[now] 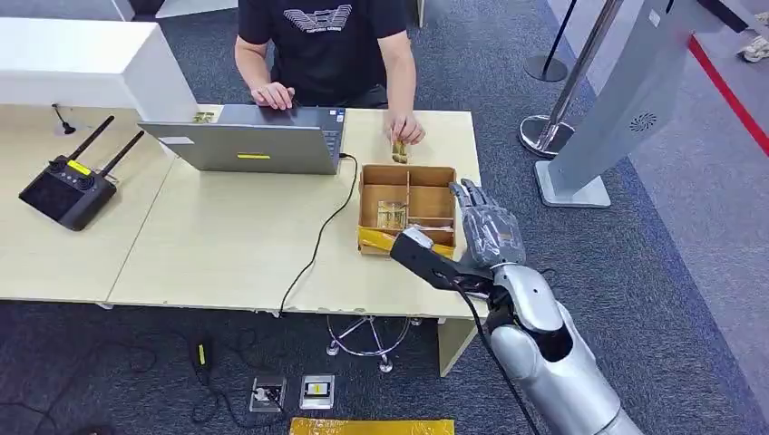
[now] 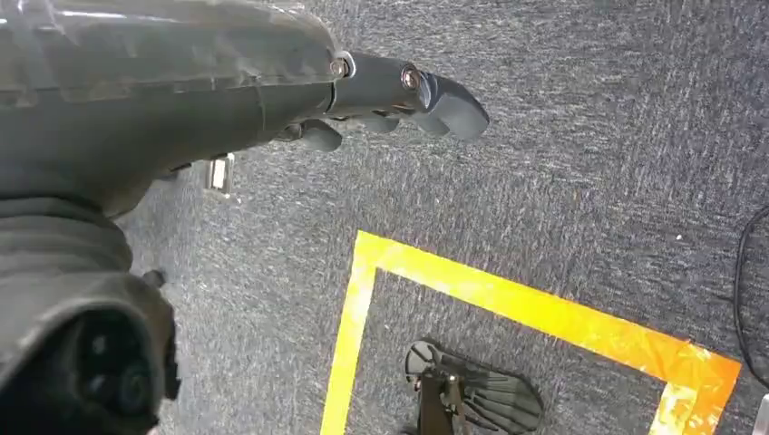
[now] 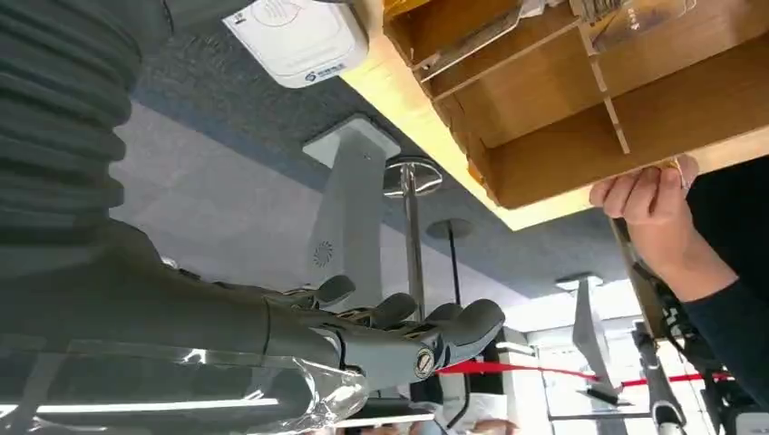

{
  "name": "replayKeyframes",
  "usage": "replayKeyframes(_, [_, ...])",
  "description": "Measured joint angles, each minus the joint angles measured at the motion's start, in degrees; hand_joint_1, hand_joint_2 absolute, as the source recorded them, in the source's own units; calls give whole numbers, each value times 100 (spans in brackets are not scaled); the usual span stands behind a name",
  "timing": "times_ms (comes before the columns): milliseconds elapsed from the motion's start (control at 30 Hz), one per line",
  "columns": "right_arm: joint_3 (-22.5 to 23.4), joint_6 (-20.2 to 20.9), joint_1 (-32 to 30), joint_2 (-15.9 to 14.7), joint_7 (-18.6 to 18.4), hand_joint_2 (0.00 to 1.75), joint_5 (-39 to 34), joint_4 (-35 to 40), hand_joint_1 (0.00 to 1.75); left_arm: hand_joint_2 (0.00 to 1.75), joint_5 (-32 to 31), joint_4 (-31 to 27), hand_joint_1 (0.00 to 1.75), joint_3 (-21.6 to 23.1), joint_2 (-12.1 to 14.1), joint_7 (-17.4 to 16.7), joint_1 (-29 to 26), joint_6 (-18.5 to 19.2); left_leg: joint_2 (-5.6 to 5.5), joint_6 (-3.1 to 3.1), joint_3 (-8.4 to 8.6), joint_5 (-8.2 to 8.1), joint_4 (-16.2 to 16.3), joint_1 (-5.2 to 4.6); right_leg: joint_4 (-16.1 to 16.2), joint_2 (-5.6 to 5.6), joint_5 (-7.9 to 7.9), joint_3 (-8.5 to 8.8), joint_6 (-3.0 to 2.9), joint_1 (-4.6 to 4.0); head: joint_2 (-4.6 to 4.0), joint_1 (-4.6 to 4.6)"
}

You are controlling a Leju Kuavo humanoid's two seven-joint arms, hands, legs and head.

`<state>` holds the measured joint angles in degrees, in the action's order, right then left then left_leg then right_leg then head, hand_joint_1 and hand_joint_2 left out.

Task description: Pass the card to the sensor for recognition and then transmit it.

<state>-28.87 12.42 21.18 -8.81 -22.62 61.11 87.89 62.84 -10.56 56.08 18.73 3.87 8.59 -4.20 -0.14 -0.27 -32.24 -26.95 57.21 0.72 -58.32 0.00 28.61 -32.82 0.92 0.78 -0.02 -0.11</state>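
Observation:
A small card [image 1: 392, 215] lies in a front compartment of the wooden divided box [image 1: 426, 172] on the table. My right hand [image 1: 487, 227] hovers just off the box's right side, fingers stretched out and holding nothing; the right wrist view shows those fingers [image 3: 399, 331] bare, with the box [image 3: 580, 118] beyond them. A white sensor [image 3: 295, 36] sits on the table by the box's near corner, partly covered in the head view [image 1: 416, 238] by my forearm's black camera. My left hand [image 2: 390, 91] hangs over the carpet, holding nothing.
A person sits behind the table; one hand [image 1: 403, 131] holds a small card just behind the box, the other rests on the laptop [image 1: 254, 140]. A black remote [image 1: 68, 190] lies far left. A grey stand [image 1: 598, 118] and barrier posts stand to the right.

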Motion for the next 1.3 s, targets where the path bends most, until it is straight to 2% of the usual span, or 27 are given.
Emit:
replayKeyframes(100, [-40,-162,25,0,48,175,-7,-105,0,0,0,0,0,26,0,0,0,0,0,0,-1,0,0,0,0,0,0,-1,0,0,0,2])
replayKeyframes(200, [-149,-792,57,42,265,175,61,-549,0,0,0,0,0,39,0,2,15,0,0,0,-1,0,0,0,0,-2,0,0,0,0,0,2])
replayKeyframes(367, [-256,-1106,201,98,693,175,28,-1126,0,0,37,0,0,70,0,26,18,-2,-2,0,-4,0,0,0,-1,-1,0,-2,0,0,0,0])
replayKeyframes(567, [-346,-1491,460,225,1003,175,52,-1971,0,0,57,0,0,103,-2,68,22,-18,-2,-1,-5,1,0,0,-1,-2,0,-2,0,0,0,0])
replayKeyframes(700, [-396,-1675,543,302,1089,175,63,-2425,0,0,66,0,0,131,-2,68,21,-44,-2,-1,-7,0,0,0,-1,-2,0,-3,0,-1,0,0])
replayKeyframes(933, [-426,-2264,859,605,1314,175,57,-3626,0,0,92,0,0,146,-2,74,24,-48,-2,-1,-7,1,0,1,-1,-3,0,-5,0,-2,0,2])
replayKeyframes(1300, [-426,-2560,1095,811,1360,175,50,-4490,0,0,98,0,0,149,-2,74,24,-48,-2,-1,-6,1,0,1,-1,-1,0,-4,0,-2,0,2])
